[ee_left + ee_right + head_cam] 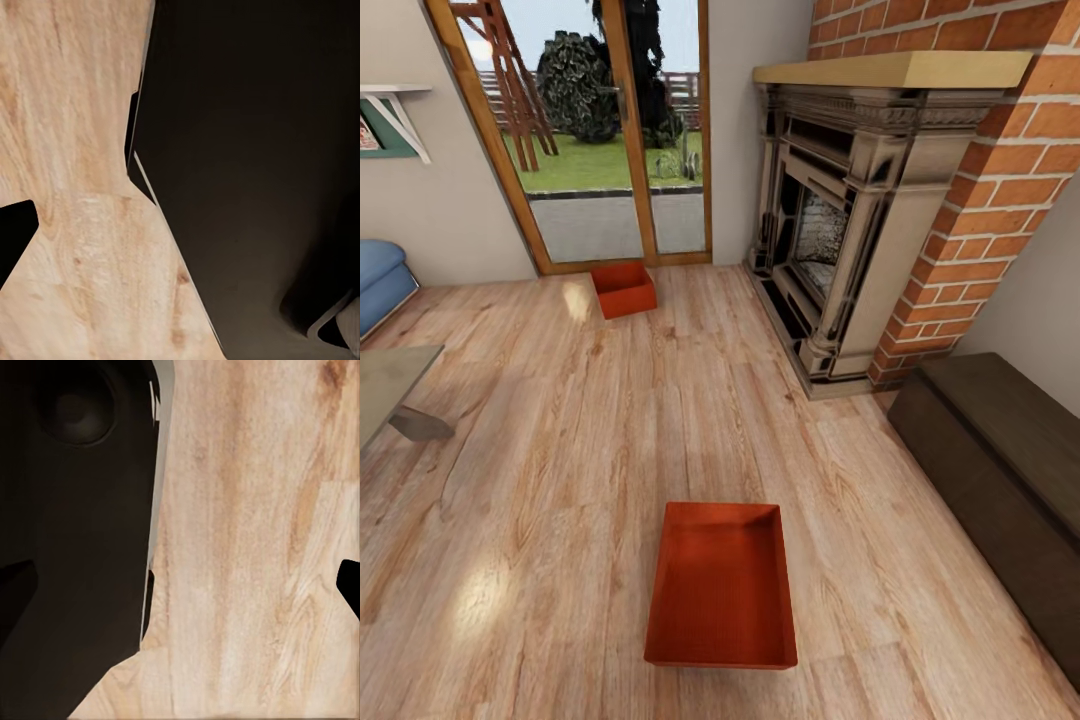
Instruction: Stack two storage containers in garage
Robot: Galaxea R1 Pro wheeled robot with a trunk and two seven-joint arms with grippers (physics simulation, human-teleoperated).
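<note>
Pickup stage, living room: near storage container [721, 585] on planks just ahead, second storage container [624, 288] by glass doors [605, 130] — neither lifted; finger state of both grippers impossible to tell; next, reach down for near one

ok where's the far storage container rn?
Head view: the far storage container sits on the wood floor just in front of the glass doors, left of the fireplace, well beyond the near container.

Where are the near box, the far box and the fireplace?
near box [722, 585], head view, on its inner bottom.
far box [624, 289], head view, on its front wall.
fireplace [838, 215], head view, on its stone surround.
</note>
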